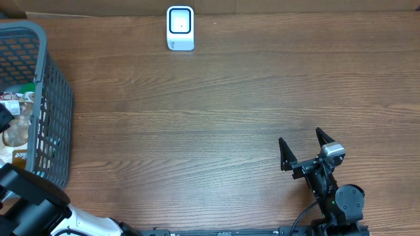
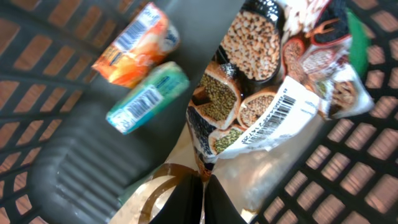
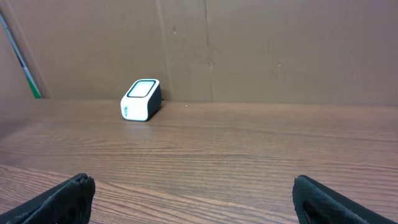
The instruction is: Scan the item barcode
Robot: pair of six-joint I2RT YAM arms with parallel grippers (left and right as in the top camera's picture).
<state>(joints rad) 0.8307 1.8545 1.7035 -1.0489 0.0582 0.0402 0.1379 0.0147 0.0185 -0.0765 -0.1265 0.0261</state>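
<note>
A clear bag of mixed beans (image 2: 249,93) with a white barcode label (image 2: 273,118) lies in the grey basket (image 2: 367,180). My left gripper (image 2: 203,182) is shut on the bag's lower edge, its black fingers (image 2: 183,202) pressed together around a fold of plastic. The white barcode scanner (image 1: 180,28) stands at the table's far edge, and it also shows in the right wrist view as the scanner (image 3: 141,99) against the cardboard wall. My right gripper (image 1: 303,147) is held up above the table at the front right, open and holding nothing, the right gripper (image 3: 194,199) well short of the scanner.
The basket (image 1: 56,85) stands at the table's left edge. Inside it lie an orange packet (image 2: 134,43) and a teal packet (image 2: 149,99), both with barcodes, left of the bean bag. A brown-and-white package (image 2: 161,186) lies under my left fingers.
</note>
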